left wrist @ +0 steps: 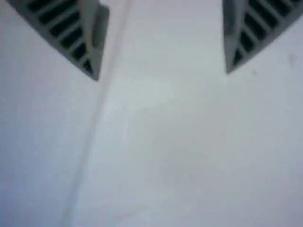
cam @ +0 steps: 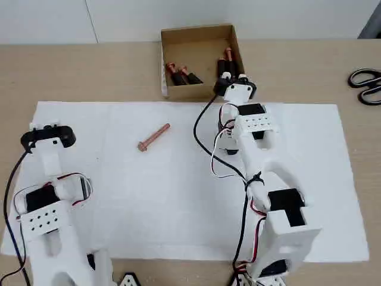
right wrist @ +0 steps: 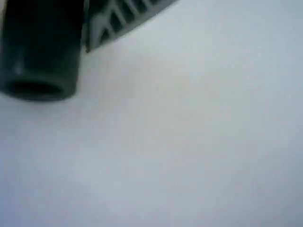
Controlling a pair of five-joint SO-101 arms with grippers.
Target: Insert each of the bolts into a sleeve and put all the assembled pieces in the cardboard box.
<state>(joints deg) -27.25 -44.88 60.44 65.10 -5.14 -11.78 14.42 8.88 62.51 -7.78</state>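
Note:
A copper bolt [cam: 153,137] lies on the white paper sheet [cam: 178,196], left of its middle. The cardboard box [cam: 196,28] stands past the sheet's far edge and holds several bolts fitted in black sleeves [cam: 181,75]. My right gripper [right wrist: 83,42] is shut on a black sleeve [right wrist: 40,52] just above the paper; one grey finger [right wrist: 123,19] shows beside it. In the high view the right arm [cam: 241,98] stands folded close to the box's near side. My left gripper [left wrist: 161,71] hangs open over bare paper, its arm [cam: 47,138] at the sheet's left side.
Black-handled scissors [cam: 366,85] lie on the wooden table at the far right. Cables hang from the right arm [cam: 205,137] over the sheet. The paper between the arms is free apart from the bolt.

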